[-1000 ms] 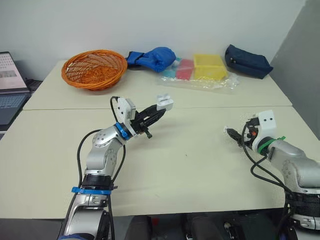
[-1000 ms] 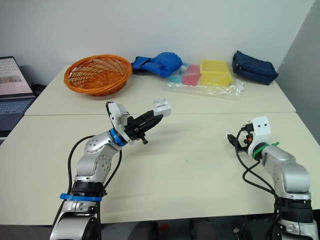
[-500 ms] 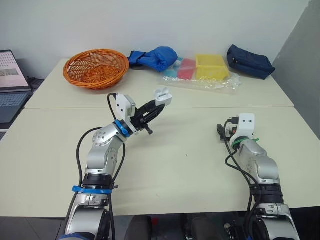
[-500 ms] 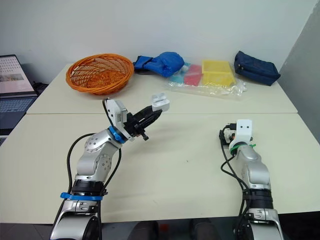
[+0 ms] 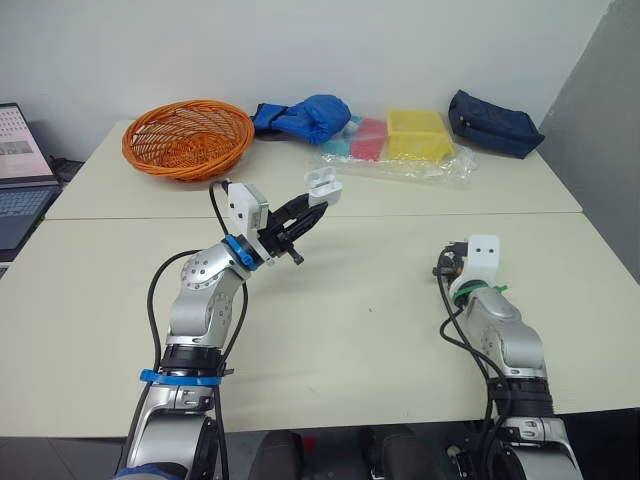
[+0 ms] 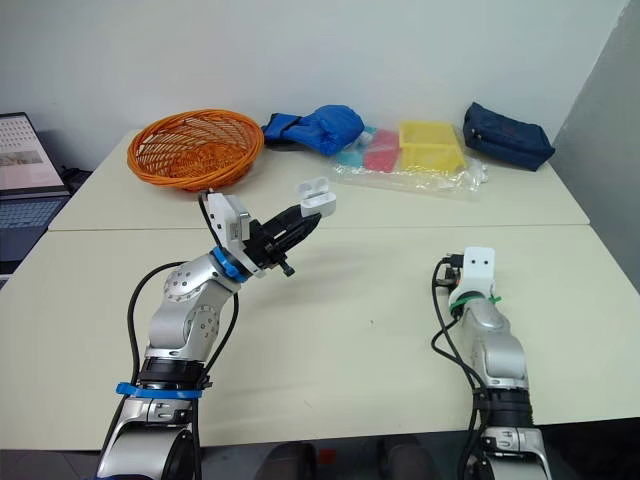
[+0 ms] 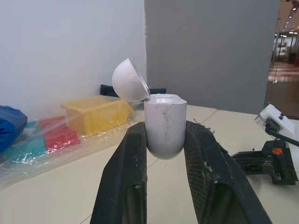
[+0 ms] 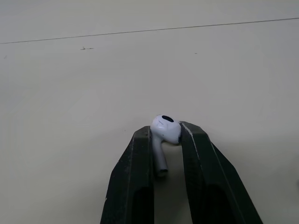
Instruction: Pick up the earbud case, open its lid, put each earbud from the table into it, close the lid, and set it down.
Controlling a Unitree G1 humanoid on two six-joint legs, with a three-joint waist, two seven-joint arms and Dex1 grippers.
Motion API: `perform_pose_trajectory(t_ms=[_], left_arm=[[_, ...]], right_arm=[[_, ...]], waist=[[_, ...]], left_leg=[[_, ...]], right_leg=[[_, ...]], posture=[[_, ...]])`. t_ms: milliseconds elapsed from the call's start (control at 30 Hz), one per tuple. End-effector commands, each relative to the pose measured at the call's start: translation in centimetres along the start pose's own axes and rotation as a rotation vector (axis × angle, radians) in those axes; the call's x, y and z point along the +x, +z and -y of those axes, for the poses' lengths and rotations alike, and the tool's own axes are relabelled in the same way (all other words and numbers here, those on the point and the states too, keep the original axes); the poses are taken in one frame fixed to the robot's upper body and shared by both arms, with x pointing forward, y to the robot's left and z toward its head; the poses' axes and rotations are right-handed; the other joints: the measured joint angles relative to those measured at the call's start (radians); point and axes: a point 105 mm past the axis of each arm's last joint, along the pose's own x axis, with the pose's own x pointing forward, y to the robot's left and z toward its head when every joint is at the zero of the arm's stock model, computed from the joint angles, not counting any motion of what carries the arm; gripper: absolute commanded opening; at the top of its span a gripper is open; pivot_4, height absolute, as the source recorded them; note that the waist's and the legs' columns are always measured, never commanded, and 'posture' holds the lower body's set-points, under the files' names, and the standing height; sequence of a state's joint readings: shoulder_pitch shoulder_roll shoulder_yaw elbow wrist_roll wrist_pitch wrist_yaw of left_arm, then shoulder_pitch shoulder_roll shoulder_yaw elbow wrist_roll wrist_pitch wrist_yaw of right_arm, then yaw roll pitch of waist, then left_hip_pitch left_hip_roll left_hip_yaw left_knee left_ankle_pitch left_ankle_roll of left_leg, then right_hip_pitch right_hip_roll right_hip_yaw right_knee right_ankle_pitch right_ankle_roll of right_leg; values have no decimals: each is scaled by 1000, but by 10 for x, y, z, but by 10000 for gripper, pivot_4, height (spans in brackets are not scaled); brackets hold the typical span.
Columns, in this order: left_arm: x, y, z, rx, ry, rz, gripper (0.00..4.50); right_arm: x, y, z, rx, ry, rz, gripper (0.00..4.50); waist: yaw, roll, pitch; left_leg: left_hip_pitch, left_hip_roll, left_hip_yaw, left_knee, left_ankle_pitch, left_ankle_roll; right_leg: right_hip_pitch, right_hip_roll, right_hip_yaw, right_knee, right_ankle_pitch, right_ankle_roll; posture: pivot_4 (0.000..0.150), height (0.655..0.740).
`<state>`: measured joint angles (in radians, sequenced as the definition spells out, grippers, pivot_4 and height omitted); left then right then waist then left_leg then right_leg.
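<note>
Swung inward since a second ago, the right jaws sit centre-right over the table (image 5: pixel 330 340), clenched on an earbud (image 8: pixel 164 133). Upper centre, the left jaws grip the open-lidded earbud case (image 5: pixel 321 184); orange basket (image 5: pixel 187 137), yellow box (image 5: pixel 418 133) and navy pouch (image 5: pixel 495 123) lie behind.

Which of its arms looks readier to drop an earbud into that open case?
Right. The right gripper pinches an earbud, ready to carry over, while the left gripper is occupied holding the earbud case, lid open.
</note>
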<state>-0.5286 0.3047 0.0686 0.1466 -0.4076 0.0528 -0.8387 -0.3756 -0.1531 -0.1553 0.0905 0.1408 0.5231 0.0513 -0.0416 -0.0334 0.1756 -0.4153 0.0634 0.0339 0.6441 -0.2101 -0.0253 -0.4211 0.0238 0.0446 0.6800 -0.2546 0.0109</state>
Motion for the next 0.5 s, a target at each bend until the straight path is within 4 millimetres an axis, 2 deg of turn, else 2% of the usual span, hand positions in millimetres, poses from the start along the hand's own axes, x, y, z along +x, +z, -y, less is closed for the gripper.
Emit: perform_pose_trajectory(t_ms=[33, 167, 267, 333, 400, 500], left_arm=[[4, 16, 2, 50, -18, 44, 7613], [4, 16, 1, 49, -19, 43, 7613], [1, 15, 2, 48, -23, 38, 7613], [-3, 14, 4, 48, -36, 27, 7613], [-6, 12, 5, 42, -49, 18, 7613], [-11, 8, 6, 46, -64, 3, 7613]], right_arm=[[7, 3, 3, -10, 20, 3, 4621], [9, 9, 3, -2, 45, 17, 4621], [1, 17, -16, 6, 191, 40, 4620], [-19, 22, -41, -93, 411, 28, 4620], [-49, 14, -60, -239, 646, -44, 4620], [-82, 1, -50, -404, 816, -153, 4620]], waist=[[-1, 0, 0], [-1, 0, 0], [-1, 0, 0], [-1, 0, 0], [2, 2, 1], [10, 1, 1]], left_leg=[[0, 0, 0, 0, 0, 0], [0, 0, 1, 1, 0, 0], [0, 0, 1, 1, 0, 0], [0, 0, 1, 0, 0, 0], [-1, 0, 1, -1, 0, 0], [-2, -1, 0, -2, 0, 0]], right_leg=[[0, 0, 0, 0, 0, 0], [0, 0, 1, 0, 2, 1], [0, 0, 1, 0, 2, 1], [0, 0, 1, 0, 2, 1], [-1, 0, 1, -1, 1, 0], [-1, -1, 0, -3, -1, 0]], posture=[[1500, 7400], [1500, 7400], [1500, 7400], [1500, 7400], [1500, 7400], [1500, 7400]])
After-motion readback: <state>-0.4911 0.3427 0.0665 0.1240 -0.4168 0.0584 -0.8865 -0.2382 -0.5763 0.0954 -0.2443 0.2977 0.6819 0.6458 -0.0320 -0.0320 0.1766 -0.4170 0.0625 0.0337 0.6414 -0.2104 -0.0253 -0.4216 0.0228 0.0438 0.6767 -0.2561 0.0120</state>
